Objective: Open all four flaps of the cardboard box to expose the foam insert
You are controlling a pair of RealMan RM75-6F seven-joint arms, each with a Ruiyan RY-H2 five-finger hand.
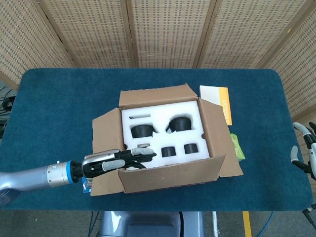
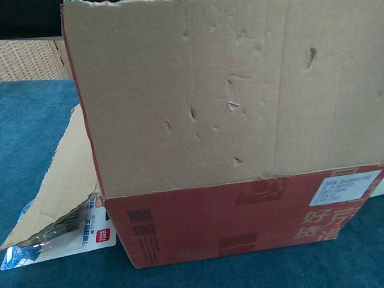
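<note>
While its fingers lie stretched out over the near flap's top edge, the left hand holds nothing. The cardboard box sits mid-frame, foam insert showing. At the right edge, the right hand is cropped; it is open and empty.

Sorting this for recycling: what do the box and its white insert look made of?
The box looks like brown corrugated cardboard, matte, with dents and torn flap edges. The insert looks like white foam, soft-edged with cut-out pockets; the exact type can't be told.
</note>
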